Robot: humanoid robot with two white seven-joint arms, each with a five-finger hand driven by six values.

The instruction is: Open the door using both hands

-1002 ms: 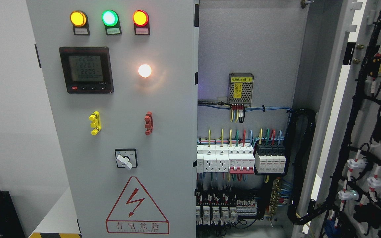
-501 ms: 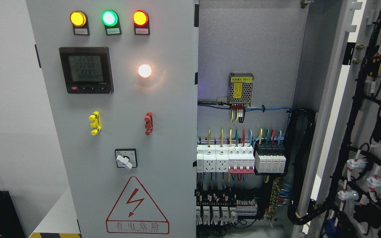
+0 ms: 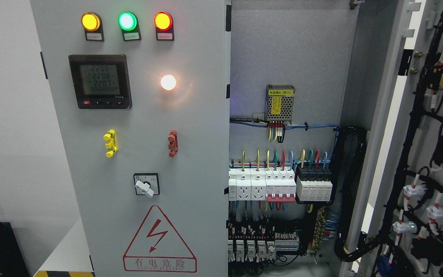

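Standing open: electrical cabinet, right door swung wide

Showing neither hand in the head view; their state cannot be told.

- Left door: grey, closed, filling the left and middle of the view.
- Upper edge of that door: yellow lamp, green lamp, red lamp, all lit, in a row.
- Below the lamps: digital meter with a lit white lamp to its right.
- Mid-door: yellow handle and red handle, well apart.
- Lower door: rotary switch above a red warning triangle.
- Right door: swung open at the right edge, its inner face carrying black cable bundles.
- Cabinet interior: exposed between the doors, with a power supply on the back panel and a row of breakers beneath it.
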